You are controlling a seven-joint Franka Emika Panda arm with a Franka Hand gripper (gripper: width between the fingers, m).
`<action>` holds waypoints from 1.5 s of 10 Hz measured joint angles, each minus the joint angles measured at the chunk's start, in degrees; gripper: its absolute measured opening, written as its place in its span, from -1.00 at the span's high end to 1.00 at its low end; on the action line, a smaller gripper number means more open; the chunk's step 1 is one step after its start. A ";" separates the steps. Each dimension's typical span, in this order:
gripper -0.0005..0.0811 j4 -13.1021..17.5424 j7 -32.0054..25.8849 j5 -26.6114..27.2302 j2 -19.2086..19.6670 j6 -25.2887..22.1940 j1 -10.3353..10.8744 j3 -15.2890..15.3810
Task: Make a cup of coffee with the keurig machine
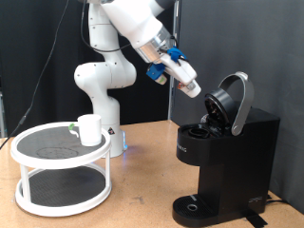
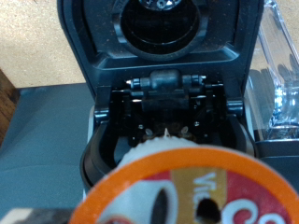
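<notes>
While poised in the air just above the open brewing chamber, seen in the exterior view: white two-finger gripper [image 1: 193, 90] of the arm, tilted down toward the black boxy keurig machine [image 1: 228, 157] at the exterior view's right. Domed hinged lid [image 1: 232, 98] raised, round drip tray [image 1: 195, 204] at the base. Close in the wrist view: round coffee pod with orange-rimmed foil lid [image 2: 192, 191], above the dark pod holder [image 2: 168, 126]. Fingers pinch the pod. Well apart, at the exterior view's left: plain white ceramic cup [image 1: 89, 129], upright on the top shelf of a white round two-tier stand [image 1: 60, 169].
</notes>
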 joint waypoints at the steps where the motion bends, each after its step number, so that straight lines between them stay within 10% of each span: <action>1: 0.03 -0.08 0.00 0.18 0.00 0.00 -0.06 -0.02; 15: 0.03 -3.49 2.19 -5.49 7.24 8.63 0.05 4.69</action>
